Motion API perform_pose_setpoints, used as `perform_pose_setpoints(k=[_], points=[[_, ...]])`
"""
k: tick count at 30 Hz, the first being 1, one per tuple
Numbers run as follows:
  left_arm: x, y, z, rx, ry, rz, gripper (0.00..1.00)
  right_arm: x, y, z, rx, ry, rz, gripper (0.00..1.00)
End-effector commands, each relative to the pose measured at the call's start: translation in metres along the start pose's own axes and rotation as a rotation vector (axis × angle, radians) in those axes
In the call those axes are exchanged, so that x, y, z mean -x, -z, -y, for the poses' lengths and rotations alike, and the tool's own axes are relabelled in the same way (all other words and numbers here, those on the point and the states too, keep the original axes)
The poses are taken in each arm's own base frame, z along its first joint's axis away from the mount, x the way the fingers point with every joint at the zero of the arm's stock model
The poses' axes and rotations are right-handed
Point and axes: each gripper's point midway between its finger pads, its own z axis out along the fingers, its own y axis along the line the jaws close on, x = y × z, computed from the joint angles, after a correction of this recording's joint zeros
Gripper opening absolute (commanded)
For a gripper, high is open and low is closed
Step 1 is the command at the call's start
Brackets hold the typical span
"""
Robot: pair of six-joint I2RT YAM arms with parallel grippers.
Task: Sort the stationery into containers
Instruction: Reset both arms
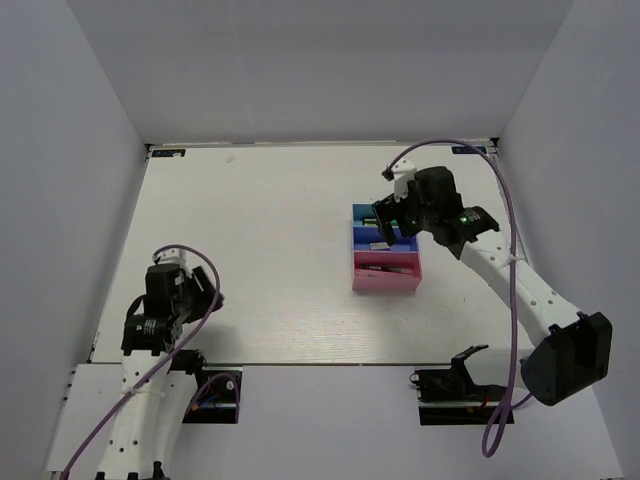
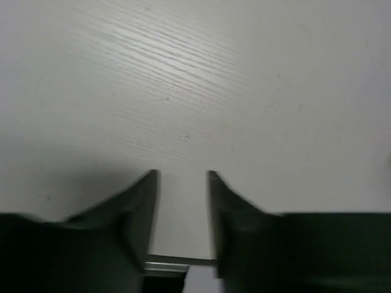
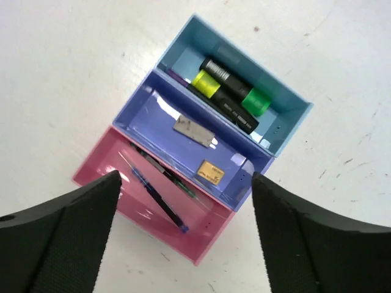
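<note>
The containers are three joined trays: light blue (image 3: 287, 125), dark blue (image 3: 146, 104) and pink (image 3: 211, 235); from above they sit right of centre (image 1: 386, 256). The light blue tray holds black highlighters, one with a yellow cap (image 3: 205, 84) and one with a green cap (image 3: 256, 102). A grey eraser (image 3: 194, 131) and a tan eraser (image 3: 211, 172) lie in the dark blue tray. Two thin pens (image 3: 157, 200) lie in the pink tray. My right gripper (image 3: 185, 176) hangs open and empty above the trays (image 1: 393, 222). My left gripper (image 2: 182, 174) is near the table's front left (image 1: 152, 330), its fingers a narrow gap apart with nothing between them.
The white table (image 1: 260, 230) is walled in by grey panels on the left, back and right. Its metal near edge (image 2: 165, 265) shows between my left fingers. The right arm's purple cable (image 1: 512, 260) loops over the table's right side.
</note>
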Motion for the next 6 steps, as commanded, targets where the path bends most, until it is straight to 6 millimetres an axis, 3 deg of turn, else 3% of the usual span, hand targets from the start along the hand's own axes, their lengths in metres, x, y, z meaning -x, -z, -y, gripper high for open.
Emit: perform_pose_setpoints(k=[1, 2, 6], points=[[0.001, 0.001, 0.037, -0.198, -0.034, -0.052, 0.92, 0.015, 0.021, 0.007, -0.083, -0.206, 0.044, 0.9], [0.004, 0.004, 0.046, -0.241, -0.043, -0.055, 1.0, 0.011, 0.021, 0.008, -0.096, -0.207, 0.047, 0.9], [0.015, 0.004, 0.056, -0.271, -0.035, -0.062, 1.0, 0.002, 0.037, 0.024, -0.208, -0.203, 0.113, 0.9]])
